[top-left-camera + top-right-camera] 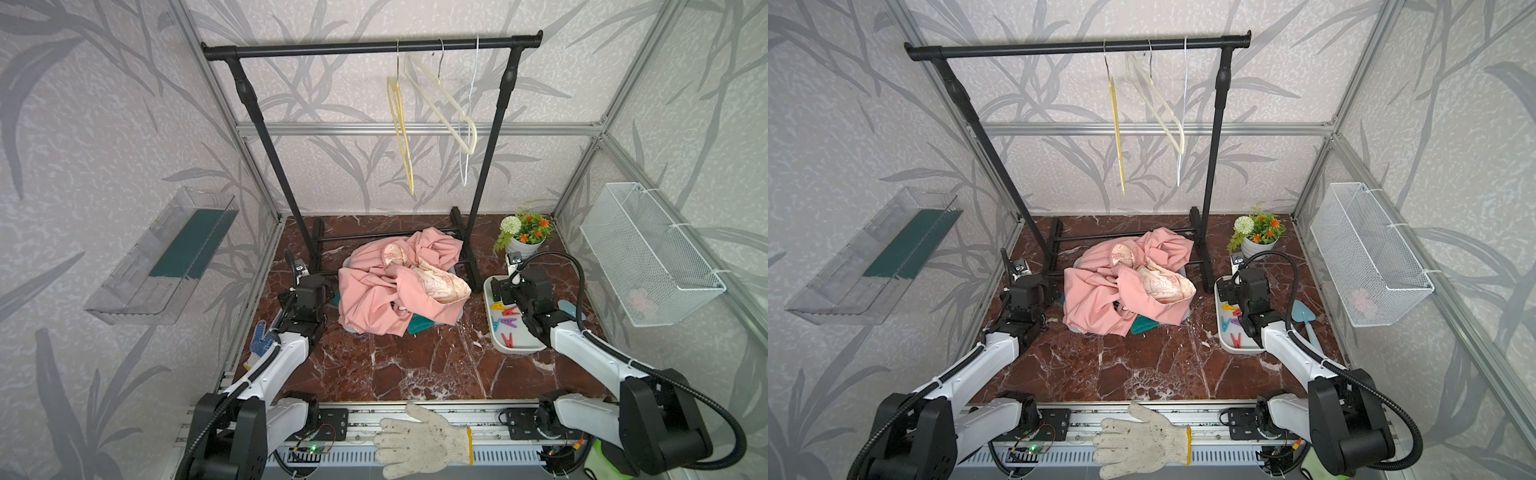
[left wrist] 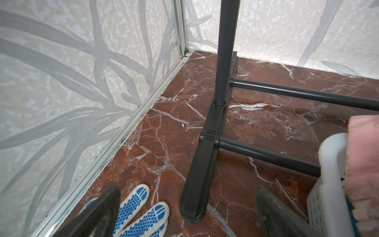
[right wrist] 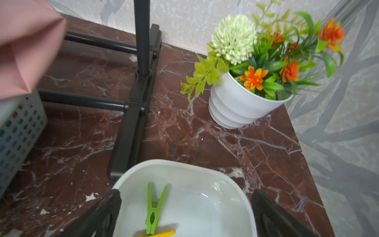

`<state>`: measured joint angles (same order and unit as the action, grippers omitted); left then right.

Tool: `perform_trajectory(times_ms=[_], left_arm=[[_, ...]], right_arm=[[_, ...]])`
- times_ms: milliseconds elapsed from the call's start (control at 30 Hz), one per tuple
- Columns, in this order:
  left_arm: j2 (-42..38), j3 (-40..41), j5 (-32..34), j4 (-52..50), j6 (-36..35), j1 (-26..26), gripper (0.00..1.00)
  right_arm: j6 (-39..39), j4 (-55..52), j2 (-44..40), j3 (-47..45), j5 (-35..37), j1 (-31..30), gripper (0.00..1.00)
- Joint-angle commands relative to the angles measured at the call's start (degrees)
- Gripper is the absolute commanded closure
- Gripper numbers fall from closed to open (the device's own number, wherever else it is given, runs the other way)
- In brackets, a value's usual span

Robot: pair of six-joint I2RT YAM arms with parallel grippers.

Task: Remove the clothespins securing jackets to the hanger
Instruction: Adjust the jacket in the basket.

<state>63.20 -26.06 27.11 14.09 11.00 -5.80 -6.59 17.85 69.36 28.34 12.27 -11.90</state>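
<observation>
The white tray [image 1: 519, 347] at the right of the marble floor [image 1: 415, 365] holds the clothespins [image 1: 508, 323], loose and flat at mixed angles. In the right wrist view a green clothespin [image 3: 154, 207] lies with its long axis running from the gripper toward the tray's far rim. Its forked end points away, and its near end touches a yellow clothespin [image 3: 162, 232] lying crosswise. The right gripper [image 3: 185, 192] hangs over this tray, jaws spread wide and empty. A white perforated basket [image 2: 328, 170] holds the jackets [image 1: 395, 286], heaped, pink uppermost, teal peeking out below. The left gripper [image 2: 187, 189] is likewise wide and empty, near the rack's foot [image 2: 203, 164]. Three hangers [image 1: 440, 99] hang bare.
</observation>
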Motion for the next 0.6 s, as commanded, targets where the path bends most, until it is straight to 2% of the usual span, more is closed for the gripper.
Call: perform_trajectory(times_ms=[0,233,367,567], left_arm=[[1.5,2.4,-2.8,10.8,-3.4,1.3,0.01],[5.9,3.6,-10.2,17.2,-3.0,5.0,0.01],[10.6,2.8,-11.1,19.5,-3.9,6.0,0.01],[15.7,3.0,-11.8,24.5,-4.6,6.5,0.01]], right_arm=[[0.9,13.6,2.0,-2.1,-1.6,1.0,0.01],[0.8,16.2,5.0,-3.7,-5.6,3.3,0.02],[2.0,21.6,7.9,-6.2,-7.3,4.7,0.02],[1.5,23.7,11.0,-6.1,-8.3,4.8,0.04]])
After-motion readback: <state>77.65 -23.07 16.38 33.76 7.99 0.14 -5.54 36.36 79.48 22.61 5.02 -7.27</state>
